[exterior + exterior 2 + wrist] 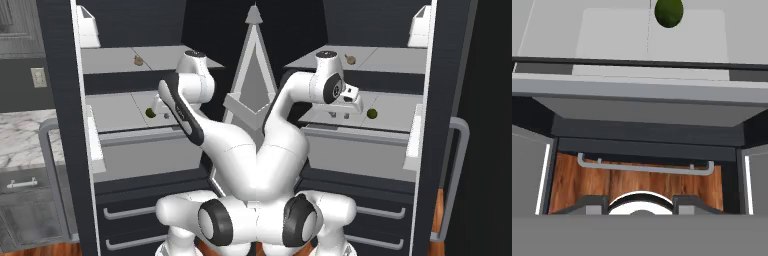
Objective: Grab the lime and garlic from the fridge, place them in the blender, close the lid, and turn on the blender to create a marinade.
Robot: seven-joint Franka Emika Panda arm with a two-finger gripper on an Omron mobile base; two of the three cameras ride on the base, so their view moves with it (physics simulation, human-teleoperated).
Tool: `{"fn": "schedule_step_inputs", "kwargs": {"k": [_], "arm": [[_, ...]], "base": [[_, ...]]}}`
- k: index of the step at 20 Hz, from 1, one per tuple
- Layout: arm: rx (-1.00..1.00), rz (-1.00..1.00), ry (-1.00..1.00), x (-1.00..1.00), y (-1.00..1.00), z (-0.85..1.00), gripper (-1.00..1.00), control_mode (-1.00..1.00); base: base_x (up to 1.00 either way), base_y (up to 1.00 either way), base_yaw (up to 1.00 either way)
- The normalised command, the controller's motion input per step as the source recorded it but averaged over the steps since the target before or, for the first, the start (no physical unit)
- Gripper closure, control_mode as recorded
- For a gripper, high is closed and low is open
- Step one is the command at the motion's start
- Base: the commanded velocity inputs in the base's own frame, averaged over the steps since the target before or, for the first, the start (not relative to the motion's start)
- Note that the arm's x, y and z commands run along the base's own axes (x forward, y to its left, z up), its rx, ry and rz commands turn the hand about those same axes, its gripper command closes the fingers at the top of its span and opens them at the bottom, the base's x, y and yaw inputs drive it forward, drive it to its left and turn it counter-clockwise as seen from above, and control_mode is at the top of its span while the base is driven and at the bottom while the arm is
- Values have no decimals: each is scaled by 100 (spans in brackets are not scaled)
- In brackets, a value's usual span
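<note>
Inside the open fridge (60, 125), seen from the left of the robot's base, the garlic (138, 61) sits near the middle of the upper shelf (110, 60), well back from its front edge, while the lime (149, 112) rests on the lower shelf (112, 112) toward the right of its span, short of the front edge. Just right of the lime hangs the gripper (165, 115), its jaws spread well apart and holding nothing; a gap separates them from the fruit. The white arm (220, 145) rises from the lower right, bends at a dark-banded elbow and reaches forward into the cabinet, the wrist turned so the hand points down at the shelf's front right area. Below, two black drawers with silver handles (130, 212) stay shut.

From the opposite side the order flips: the gripper (341, 114) hangs left of the lime (372, 113), the garlic (351, 60) on the shelf above. The hand camera looks past the shelf's front lip toward the lime (669, 12).

The lime looks small, round, light and smooth-skinned, likely to roll on the bare shelf if nudged; a grasp across its middle from above, jaws first spread wider than the fruit, seems safest. The garlic, lumpier, should settle more readily between the pads.
</note>
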Motion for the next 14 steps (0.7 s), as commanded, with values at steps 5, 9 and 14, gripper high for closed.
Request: {"fn": "schedule_step_inputs", "kwargs": {"k": [5, 9, 14], "arm": [[-5, 2, -4, -37, 16, -18, -100, -100], [-22, 3, -33, 6, 2, -32, -100, -100], [-4, -11, -19, 66, -8, -2, -100, -100]], "base": [[0, 0, 0], [0, 0, 0], [0, 0, 0]]}}
